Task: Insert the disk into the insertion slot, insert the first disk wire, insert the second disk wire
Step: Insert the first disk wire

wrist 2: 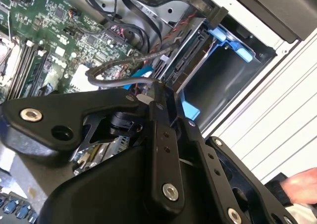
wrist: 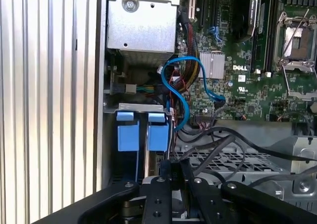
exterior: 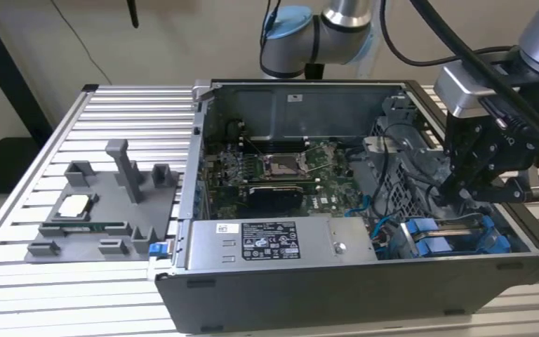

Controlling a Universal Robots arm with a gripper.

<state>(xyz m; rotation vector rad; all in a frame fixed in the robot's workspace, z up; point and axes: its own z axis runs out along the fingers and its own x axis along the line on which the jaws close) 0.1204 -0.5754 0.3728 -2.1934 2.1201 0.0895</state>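
Note:
The disk's bright blue frame (wrist: pixel 158 135) sits upright in the insertion slot (wrist: pixel 141 107) of the dark computer case, beside a second blue frame (wrist: pixel 128 135). In the exterior view the blue frames (exterior: pixel 435 235) lie in the case's front corner on that view's right. My gripper (exterior: pixel 452 196) reaches down into the case just above them. In both wrist views its black fingers (wrist 2: pixel 159 87) (wrist: pixel 176 164) stand close together. A dark disk wire (wrist 2: pixel 114 68) loops in and ends at their tips. The connector itself is hidden.
A grey power-supply box (exterior: pixel 279 242) with a white sticker lies along the case's front. A blue cable (wrist: pixel 183 85) curls over the green motherboard (exterior: pixel 279 168). A grey fixture (exterior: pixel 101 210) stands on the slatted table. A hand (wrist 2: pixel 302 184) shows at one edge.

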